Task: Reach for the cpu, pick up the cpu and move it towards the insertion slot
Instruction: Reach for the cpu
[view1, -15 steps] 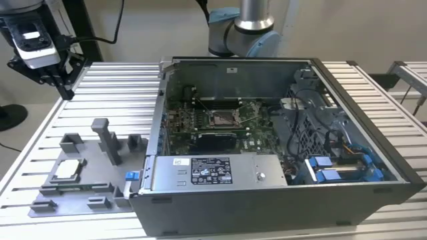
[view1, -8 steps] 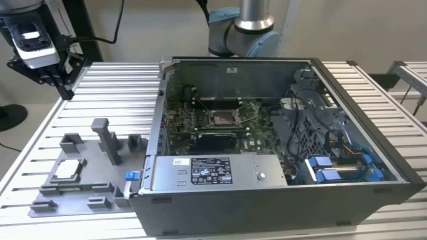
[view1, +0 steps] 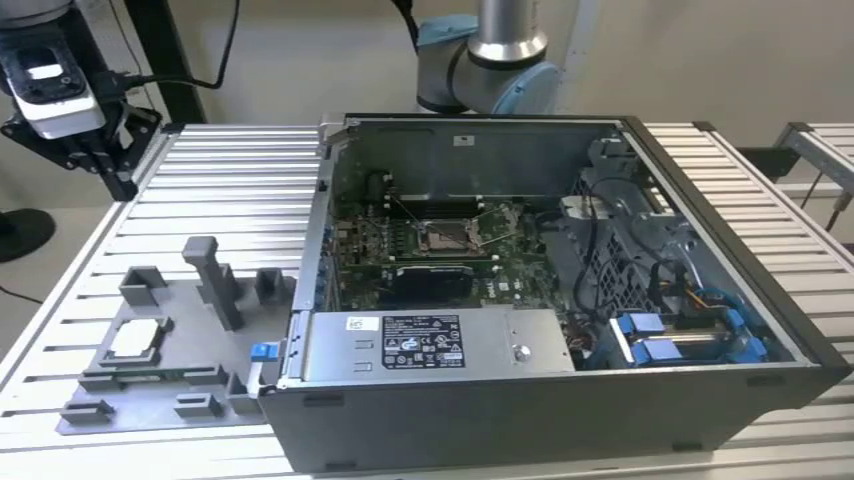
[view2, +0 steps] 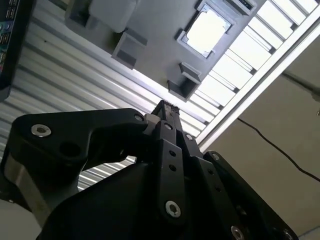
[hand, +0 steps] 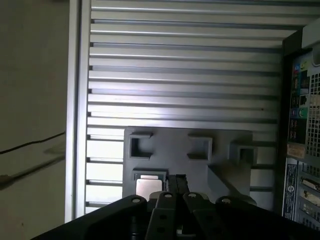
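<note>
The cpu (view1: 134, 340) is a flat silvery square lying in a recess of the grey fixture plate (view1: 174, 400), at the exterior view's left. It also appears in both wrist views, cpu (view2: 206, 31) and cpu (hand: 149, 184). My gripper (view1: 107, 165) hangs high over the slatted table, well behind the fixture and apart from the chip. Its fingers are shut together with nothing between them, as the gripper (view2: 165, 107) and gripper (hand: 177, 180) show. The insertion slot (view1: 445, 237), with its shiny metal frame, sits on the motherboard inside the open computer case.
The open computer case (view1: 534, 400) stands on the slatted aluminium table (view1: 227, 200), right of the fixture. A tall grey post (view1: 214, 280) and several blocks rise from the fixture plate. A black rectangular opening (view1: 430, 285) lies just in front of the socket. Cables and blue parts fill the case's right side.
</note>
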